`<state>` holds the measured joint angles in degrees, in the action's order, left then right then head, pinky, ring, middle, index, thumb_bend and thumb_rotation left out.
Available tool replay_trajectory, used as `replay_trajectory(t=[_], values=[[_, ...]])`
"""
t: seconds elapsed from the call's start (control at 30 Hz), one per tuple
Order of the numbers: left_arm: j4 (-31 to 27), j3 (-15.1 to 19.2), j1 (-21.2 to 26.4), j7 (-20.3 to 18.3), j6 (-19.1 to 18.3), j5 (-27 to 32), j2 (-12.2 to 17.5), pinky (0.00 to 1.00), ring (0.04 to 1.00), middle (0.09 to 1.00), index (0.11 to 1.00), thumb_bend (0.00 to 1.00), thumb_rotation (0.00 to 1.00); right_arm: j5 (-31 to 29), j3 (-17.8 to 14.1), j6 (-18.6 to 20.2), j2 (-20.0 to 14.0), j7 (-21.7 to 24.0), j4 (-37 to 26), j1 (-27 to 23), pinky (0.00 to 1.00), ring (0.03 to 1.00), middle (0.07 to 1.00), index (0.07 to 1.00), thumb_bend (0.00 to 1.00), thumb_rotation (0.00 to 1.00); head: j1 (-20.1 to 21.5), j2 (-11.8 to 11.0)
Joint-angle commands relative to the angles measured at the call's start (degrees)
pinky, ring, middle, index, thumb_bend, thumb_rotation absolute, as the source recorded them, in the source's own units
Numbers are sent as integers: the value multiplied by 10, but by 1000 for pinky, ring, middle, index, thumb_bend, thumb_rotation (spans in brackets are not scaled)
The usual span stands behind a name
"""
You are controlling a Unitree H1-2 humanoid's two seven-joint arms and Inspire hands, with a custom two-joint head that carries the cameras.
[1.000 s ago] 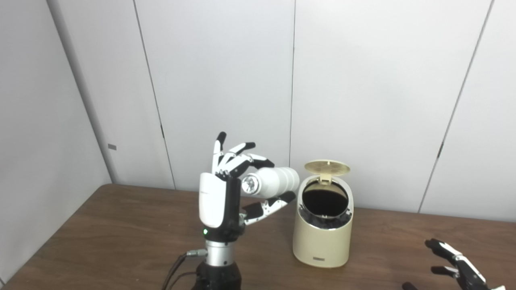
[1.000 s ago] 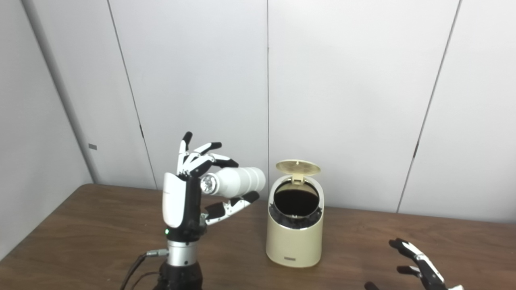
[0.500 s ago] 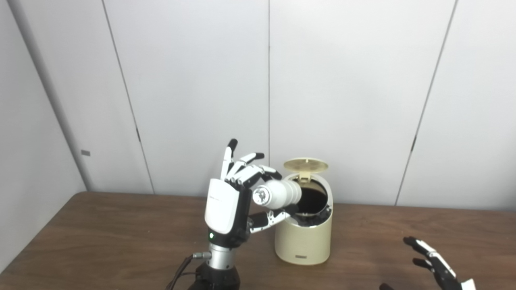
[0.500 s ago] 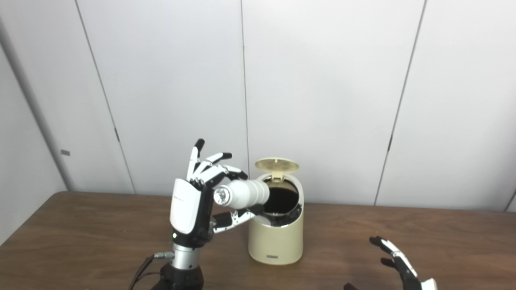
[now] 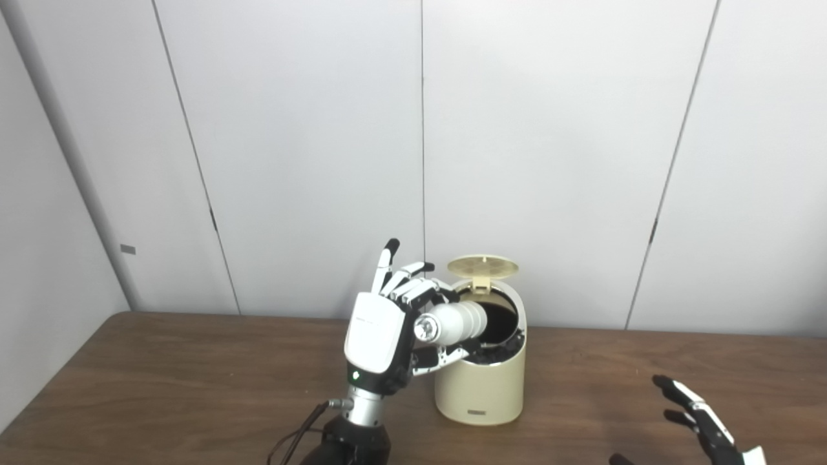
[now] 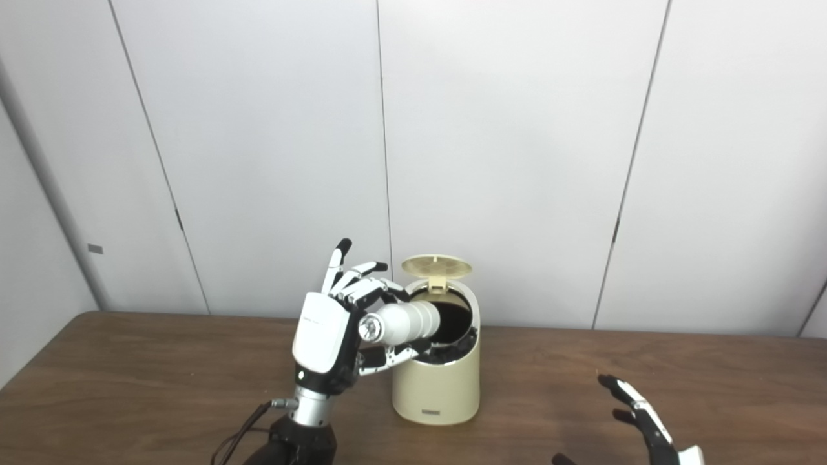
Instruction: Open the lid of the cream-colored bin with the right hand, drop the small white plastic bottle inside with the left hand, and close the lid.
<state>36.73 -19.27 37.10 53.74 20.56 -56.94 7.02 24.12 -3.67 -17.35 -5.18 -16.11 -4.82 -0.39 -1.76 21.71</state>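
Bottle carry has advanced: my left hand, clamped on the small white plastic bottle, now holds it over the cream-colored bin, round lid up. Release looks next. Right hand waits, fingers spread.

I count one cream bin with one lid, and one white bottle. Two hands are in my view: the left hand and the right hand. One table.
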Motion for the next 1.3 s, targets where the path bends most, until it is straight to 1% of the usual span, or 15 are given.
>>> replay_trajectory(t=[0.0,0.13,0.2,0.33,0.5,0.63,0.73,0.8,0.9,0.97,1.13,1.2,1.27], values=[[11,-7,38,28,-9,-8,6,1000,739,451,519,521,0,3,-2,-28,-6,-10,7,-9,708,817,832,789,526,66,0,1],[26,-19,46,37,-23,-9,9,1000,739,451,519,521,0,5,-3,-35,-8,-13,14,-9,705,814,832,792,526,51,-1,2],[34,-25,51,42,-27,-10,10,1000,737,451,518,521,0,7,-3,-38,-9,-14,16,-9,700,811,831,794,529,87,0,2],[43,-36,56,49,-30,-10,14,1000,739,440,522,520,0,6,-3,-41,-9,-16,21,-10,714,818,832,797,528,112,1,2],[41,-40,58,45,-37,-5,15,1000,745,426,527,519,0,11,-2,-49,-13,-23,31,-11,717,817,832,795,522,105,1,3],[34,-39,57,38,-48,0,15,1000,746,441,523,520,0,10,-1,-58,-15,-25,41,-12,720,818,834,798,526,129,1,3],[27,-35,56,19,-56,11,15,1000,765,461,510,523,0,10,-1,-60,-16,-26,45,-13,713,817,838,802,529,143,1,2],[20,-34,54,4,-65,17,15,1000,779,474,498,525,0,11,-1,-56,-16,-26,43,-12,703,812,835,800,532,174,1,2],[9,-35,50,-13,-79,19,16,1000,787,479,496,525,0,11,0,-57,-16,-28,45,-13,705,812,835,802,534,161,0,2],[3,-34,48,-23,-84,22,17,1000,791,479,501,524,0,13,0,-60,-18,-30,49,-13,710,815,836,803,540,174,0,2],[-8,-34,44,-37,-89,30,18,1000,797,486,495,524,0,12,0,-66,-20,-33,58,-15,719,816,837,812,547,150,1,2],[-12,-34,43,-44,-93,32,18,1000,799,485,497,524,0,11,0,-71,-20,-35,63,-16,722,815,835,809,557,160,1,3],[-12,-34,42,-48,-94,35,18,1000,803,515,490,522,58,7,-1,-76,-20,-36,68,-17,728,819,836,809,564,164,1,3]])
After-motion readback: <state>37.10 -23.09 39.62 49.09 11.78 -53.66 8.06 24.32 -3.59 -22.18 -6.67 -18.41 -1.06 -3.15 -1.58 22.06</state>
